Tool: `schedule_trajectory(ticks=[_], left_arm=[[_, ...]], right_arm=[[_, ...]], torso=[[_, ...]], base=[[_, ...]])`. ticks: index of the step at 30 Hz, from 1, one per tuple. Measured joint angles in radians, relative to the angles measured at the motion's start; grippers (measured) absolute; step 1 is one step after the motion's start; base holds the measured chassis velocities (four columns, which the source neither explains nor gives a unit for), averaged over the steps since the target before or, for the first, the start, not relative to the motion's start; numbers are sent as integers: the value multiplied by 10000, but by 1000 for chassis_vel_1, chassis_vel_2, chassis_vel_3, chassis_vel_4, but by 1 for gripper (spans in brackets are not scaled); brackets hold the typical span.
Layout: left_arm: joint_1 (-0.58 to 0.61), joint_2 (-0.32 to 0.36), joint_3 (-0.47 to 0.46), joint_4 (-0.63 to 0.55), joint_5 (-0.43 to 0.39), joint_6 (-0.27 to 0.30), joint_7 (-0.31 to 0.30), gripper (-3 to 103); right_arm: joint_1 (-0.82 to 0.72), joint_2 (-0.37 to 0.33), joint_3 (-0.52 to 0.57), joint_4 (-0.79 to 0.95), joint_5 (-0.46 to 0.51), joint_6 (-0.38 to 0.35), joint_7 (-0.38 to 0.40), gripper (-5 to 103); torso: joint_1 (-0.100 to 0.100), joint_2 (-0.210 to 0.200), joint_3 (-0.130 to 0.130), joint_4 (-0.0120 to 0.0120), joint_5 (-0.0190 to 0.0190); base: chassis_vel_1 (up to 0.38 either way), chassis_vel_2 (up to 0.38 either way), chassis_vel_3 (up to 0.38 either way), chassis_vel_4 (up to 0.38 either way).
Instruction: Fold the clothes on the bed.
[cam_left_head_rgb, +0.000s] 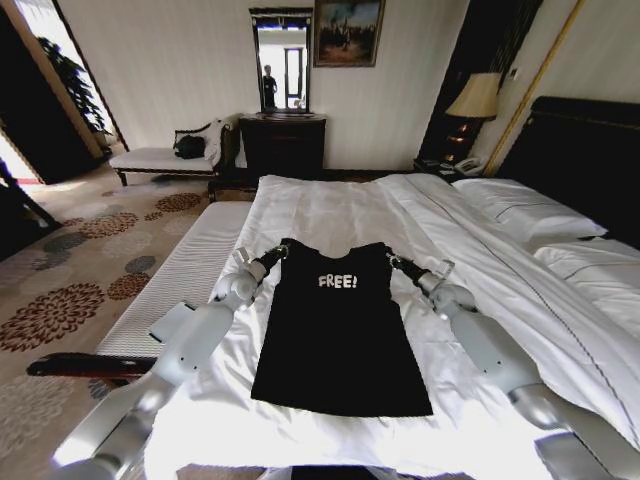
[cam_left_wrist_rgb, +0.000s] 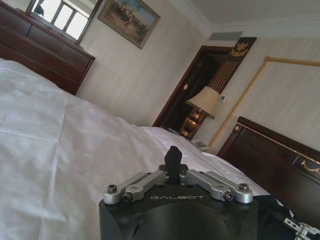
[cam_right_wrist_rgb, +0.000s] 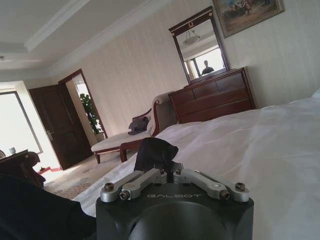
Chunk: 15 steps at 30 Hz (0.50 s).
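A black T-shirt (cam_left_head_rgb: 340, 340) with white "FREE!" lettering is held up by its shoulders over the white bed (cam_left_head_rgb: 330, 205), hem toward me and collar away. My left gripper (cam_left_head_rgb: 275, 254) holds its left shoulder and my right gripper (cam_left_head_rgb: 394, 262) its right shoulder. In the right wrist view the right gripper (cam_right_wrist_rgb: 156, 156) is shut on a raised bunch of the black fabric (cam_right_wrist_rgb: 155, 147). More of the shirt (cam_right_wrist_rgb: 30, 210) is beside it. In the left wrist view the left gripper (cam_left_wrist_rgb: 173, 157) is shut, with a small dark tip pinched between its fingers.
White pillows (cam_left_head_rgb: 520, 205) and a dark headboard (cam_left_head_rgb: 585, 150) lie to the right. A pale ribbed bench (cam_left_head_rgb: 185, 275) runs along the bed's left side. Behind it are a chaise (cam_left_head_rgb: 160, 158) with a dark bag (cam_left_head_rgb: 189, 146), a dresser (cam_left_head_rgb: 283, 143) and a lamp (cam_left_head_rgb: 475, 97).
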Motion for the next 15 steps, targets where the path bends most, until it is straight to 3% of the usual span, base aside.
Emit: schedule_trajectory(ticks=[15], left_arm=[[2053, 1243, -887, -2527, -309, 16, 1, 2]], right_arm=[[-3145, -366, 2043, 2392, -107, 74, 101, 1]], torso=[[1, 0, 0, -4, 2]], base=[[0, 0, 0, 0]])
